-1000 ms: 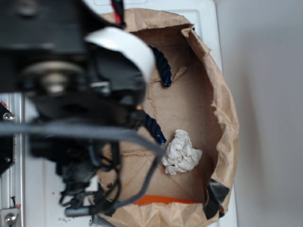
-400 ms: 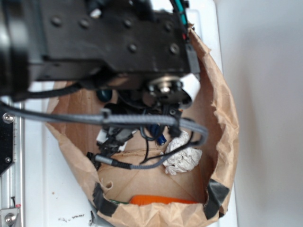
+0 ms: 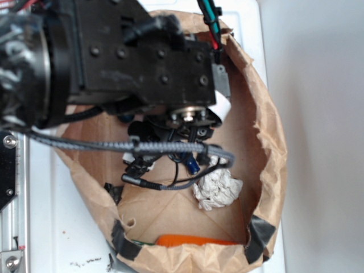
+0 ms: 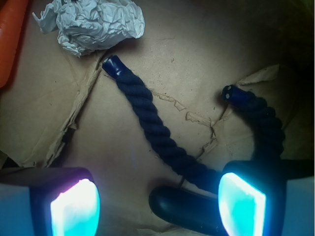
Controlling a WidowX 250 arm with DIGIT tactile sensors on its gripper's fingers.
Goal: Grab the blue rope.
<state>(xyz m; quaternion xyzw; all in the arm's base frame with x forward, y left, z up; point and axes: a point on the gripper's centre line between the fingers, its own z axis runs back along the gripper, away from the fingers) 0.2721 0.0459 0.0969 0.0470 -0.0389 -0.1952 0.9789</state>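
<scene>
- The claw (image 4: pixel 157 201) has dropped into the paper bag (image 3: pixel 267 142) over the last second, fingers spread wide, gripping nothing.
- The blue rope (image 4: pixel 152 128) lies on the bag floor, ahead of the fingers, one end beside the crumpled paper (image 4: pixel 93 22).
- The rope's bend sits beside the right finger; closing looks near.

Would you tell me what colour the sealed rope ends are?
Glossy brighter blue than the dark navy rope; clearest in the wrist view.
</scene>
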